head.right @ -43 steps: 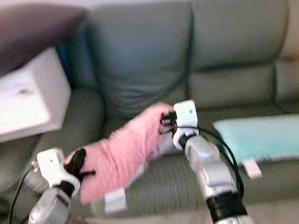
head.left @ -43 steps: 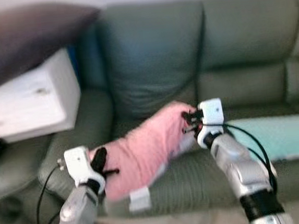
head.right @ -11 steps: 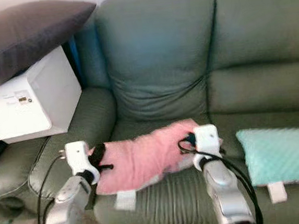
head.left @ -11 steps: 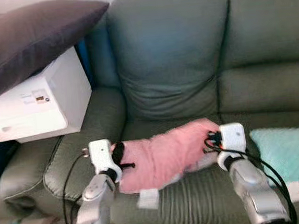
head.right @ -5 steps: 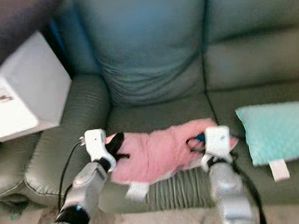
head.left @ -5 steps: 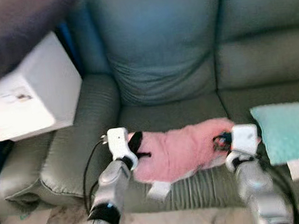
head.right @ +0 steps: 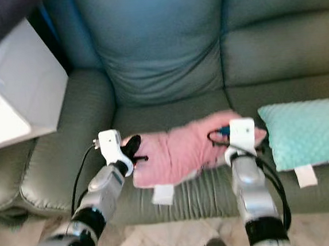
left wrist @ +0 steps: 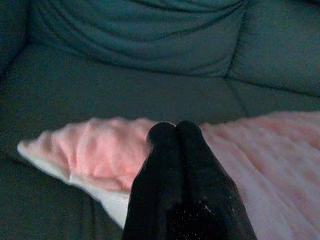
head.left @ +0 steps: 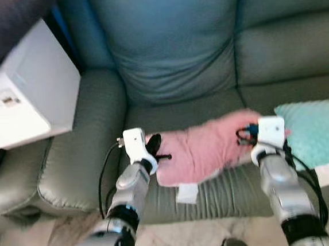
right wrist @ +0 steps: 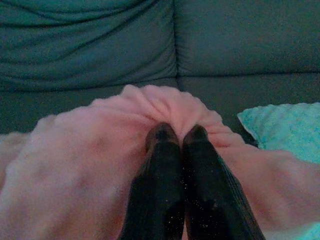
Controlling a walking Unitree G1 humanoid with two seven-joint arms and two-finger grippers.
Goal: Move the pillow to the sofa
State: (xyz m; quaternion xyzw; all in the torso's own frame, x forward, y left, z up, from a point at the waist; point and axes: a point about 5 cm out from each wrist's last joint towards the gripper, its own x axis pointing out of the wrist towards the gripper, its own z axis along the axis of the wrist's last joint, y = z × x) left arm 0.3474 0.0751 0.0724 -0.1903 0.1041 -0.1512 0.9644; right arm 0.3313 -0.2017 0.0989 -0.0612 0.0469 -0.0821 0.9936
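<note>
The soft pink fleece pillow (head.left: 204,149) lies on the front of the grey-green leather sofa (head.left: 170,53) seat, beside a mint dotted cushion (head.left: 318,130). The left gripper (head.left: 154,143) pinches its near corner, fingers together; the right gripper (head.left: 245,135) is clamped on its bunched opposite end.

Both silver arms reach forward, bent at the elbows. Left gripper (head.left: 155,148) and right gripper (head.left: 243,137): long black jaws pressed together, each pinching fabric.
</note>
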